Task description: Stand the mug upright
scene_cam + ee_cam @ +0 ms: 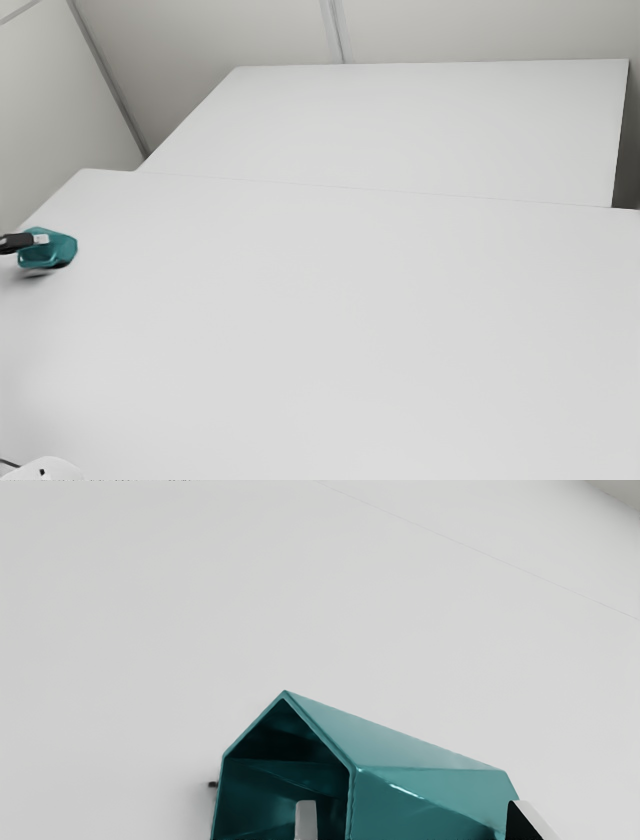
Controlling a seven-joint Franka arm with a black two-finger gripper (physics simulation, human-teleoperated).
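At the exterior view's far left, my gripper [40, 239] is at the teal mug [62, 250], its pale fingertip over the mug's left part. In the wrist view the faceted mug [425, 795] lies on its side with its dark mouth facing sideways. My gripper [412, 820] stands open, fingers wide apart. One finger [306, 822] shows against the mouth's dark inside; the other overlaps the edge of the opposite end. Contact on both sides cannot be made out. The mug's lower part is cut off there, and its handle cannot be identified.
The white table [340, 310] stretches toward the exterior view's right, with a second white surface [400, 130] behind it across a thin seam. A white rounded object [45, 470] is at the exterior view's bottom left. Pale walls [200, 50] rise behind.
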